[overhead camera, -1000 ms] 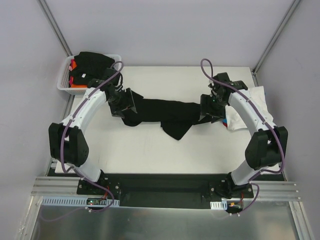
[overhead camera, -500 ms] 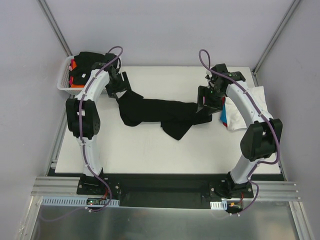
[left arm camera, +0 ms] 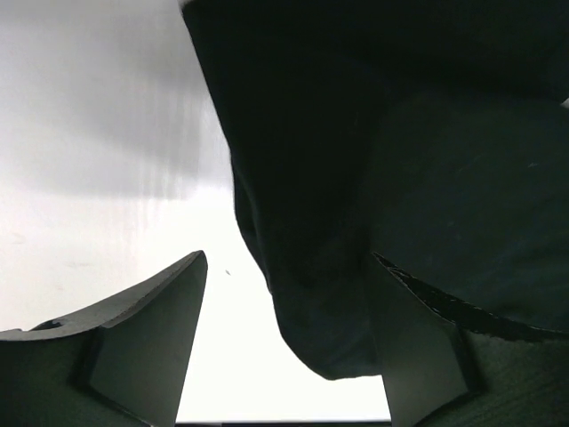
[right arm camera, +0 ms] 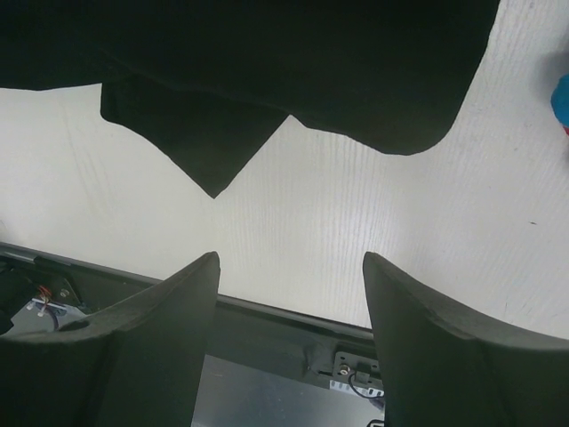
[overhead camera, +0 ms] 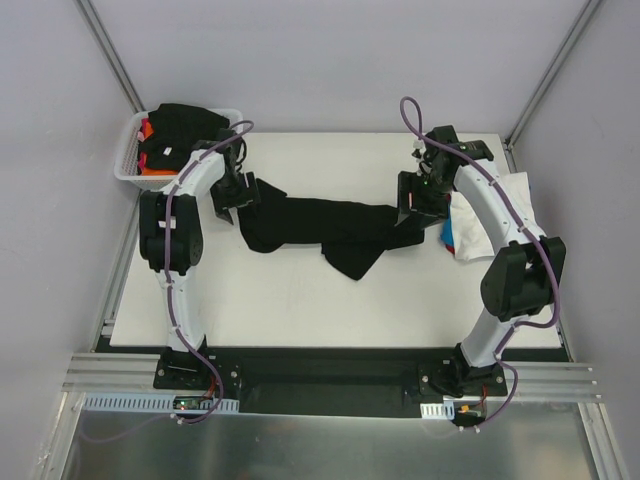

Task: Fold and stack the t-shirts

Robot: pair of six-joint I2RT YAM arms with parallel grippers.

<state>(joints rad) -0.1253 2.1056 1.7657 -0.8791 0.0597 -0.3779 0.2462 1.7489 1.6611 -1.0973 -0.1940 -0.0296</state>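
Basket (overhead camera: pixel 125 156) holding black shirt (overhead camera: pixel 186 122), orange shirt (overhead camera: pixel 153 171)

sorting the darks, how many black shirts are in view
2: one black shirt stretched across the table, another black shirt heaped in the basket; more may be hidden beneath.

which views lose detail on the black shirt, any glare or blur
Left wrist: the black t-shirt is a near-featureless dark mass, the table beside it blown out white. Right wrist: shirt underexposed too, table grain sharp. Top external: evenly lit, soft shadows, no glare.
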